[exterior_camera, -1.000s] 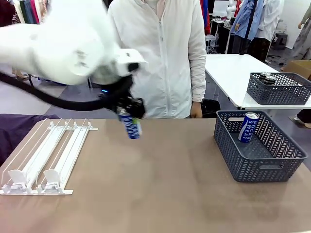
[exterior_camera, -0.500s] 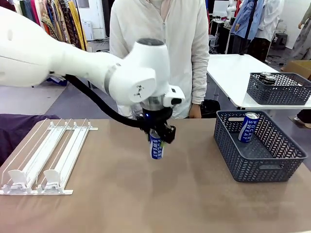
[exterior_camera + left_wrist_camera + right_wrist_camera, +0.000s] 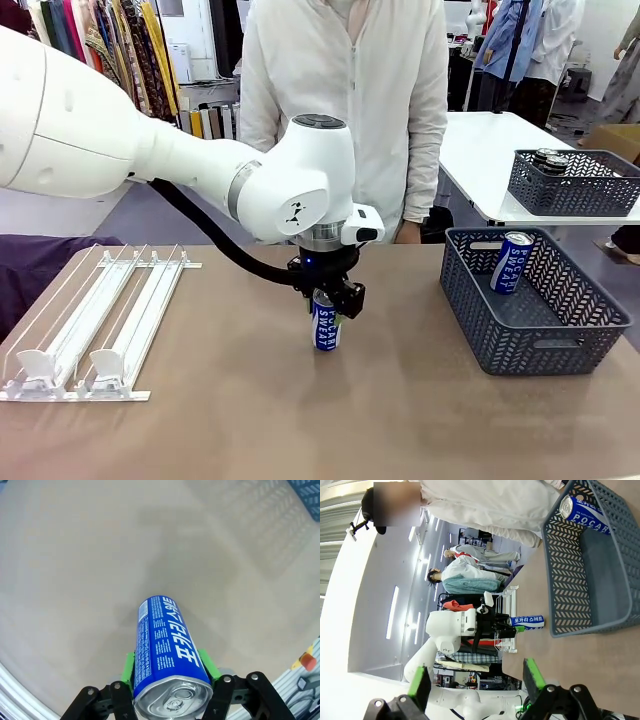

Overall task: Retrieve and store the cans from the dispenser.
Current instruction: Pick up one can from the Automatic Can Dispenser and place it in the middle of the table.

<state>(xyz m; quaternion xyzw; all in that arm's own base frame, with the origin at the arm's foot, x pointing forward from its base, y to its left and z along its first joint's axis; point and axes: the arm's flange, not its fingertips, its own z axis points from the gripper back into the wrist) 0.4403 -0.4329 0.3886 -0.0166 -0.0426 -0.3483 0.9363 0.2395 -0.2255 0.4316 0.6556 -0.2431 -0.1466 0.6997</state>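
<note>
We note that over the last second the left gripper (image 3: pixel 327 303) has swung from the table's 11 o'clock area down to its centre, its fingers clamped on the top of a blue can (image 3: pixel 326 329) now upright at or just above the tabletop, which we judge to be a mid-table staging point short of the dark grey basket (image 3: pixel 470 300) at 3 o'clock. Count: one can in the grip, one leaning in that basket (image 3: pixel 512 262), none in the white dispenser (image 3: pixel 110 320) at 9 o'clock. The right gripper (image 3: pixel 476 682) holds nothing, fingers wide.
</note>
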